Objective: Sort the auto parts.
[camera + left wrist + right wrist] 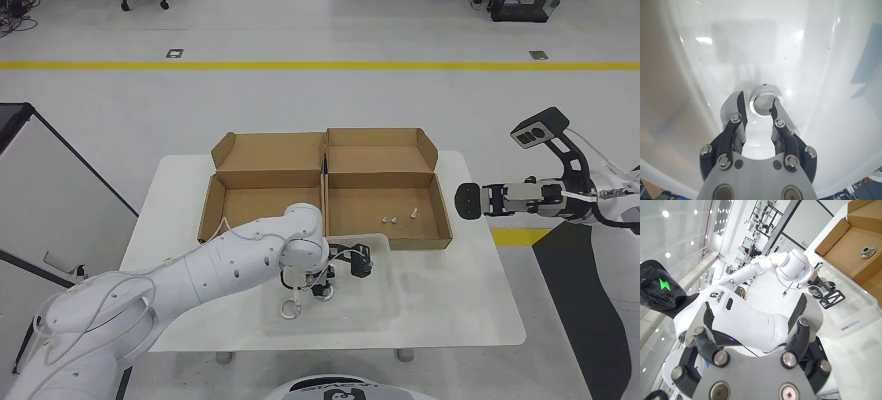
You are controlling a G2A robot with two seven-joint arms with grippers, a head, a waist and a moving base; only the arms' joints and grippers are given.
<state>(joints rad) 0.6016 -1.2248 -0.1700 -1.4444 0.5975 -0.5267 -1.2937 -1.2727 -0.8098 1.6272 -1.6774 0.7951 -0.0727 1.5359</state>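
While the left gripper (757, 101) is lowered into the clear plastic bin (810, 47), its jaws are kept partly open astride the wall of a silver metal ring (765, 90). One finger (774, 111) is set inside the ring's bore, and the other finger (742, 108) is placed just outside the rim, with a narrow gap left between pad and metal, so the ring is not yet clamped. The ring is laid flat on the bin's floor. The bin is set on the white tabletop (480, 300), just in front of two open cardboard boxes placed side by side, a left box (262, 205) and a right box (375, 200). Three small metal parts (397, 215) are scattered on the floor of the right box, and one flanged part (867, 251) is seen lying flat on cardboard. The right gripper (465, 199) is held beyond the tabletop's edge, beside the right box, with its jaws spread wide and nothing between them.
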